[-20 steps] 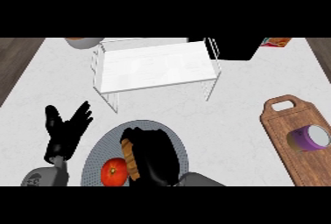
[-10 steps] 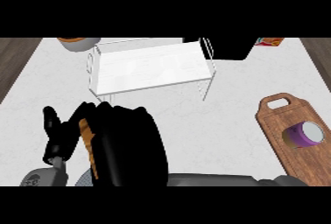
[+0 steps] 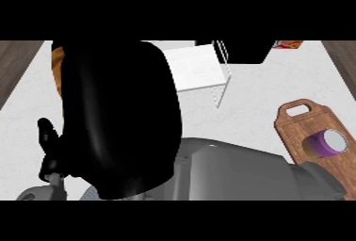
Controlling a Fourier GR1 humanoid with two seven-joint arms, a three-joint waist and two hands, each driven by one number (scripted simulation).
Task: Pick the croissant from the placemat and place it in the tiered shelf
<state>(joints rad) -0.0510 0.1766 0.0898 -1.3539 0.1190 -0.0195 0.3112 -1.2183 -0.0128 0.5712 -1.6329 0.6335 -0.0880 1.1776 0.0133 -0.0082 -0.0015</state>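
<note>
Right robot hand [image 3: 115, 117] grips orange croissant [image 3: 58, 59] | white wire shelf [image 3: 201, 68] | wooden board [image 3: 309, 134]

Purple tape [image 3: 324, 142], brown board [image 3: 300, 123]

Single head view, steeply down onto counter [image 3: 208, 113], robot hand [image 3: 115, 117] close, filling left

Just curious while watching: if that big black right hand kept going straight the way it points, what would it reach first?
Probably the white tiered shelf. The right hand points up the view, a brown croissant edge showing at its left. Depth is unclear, so it may pass above the shelf.
</note>
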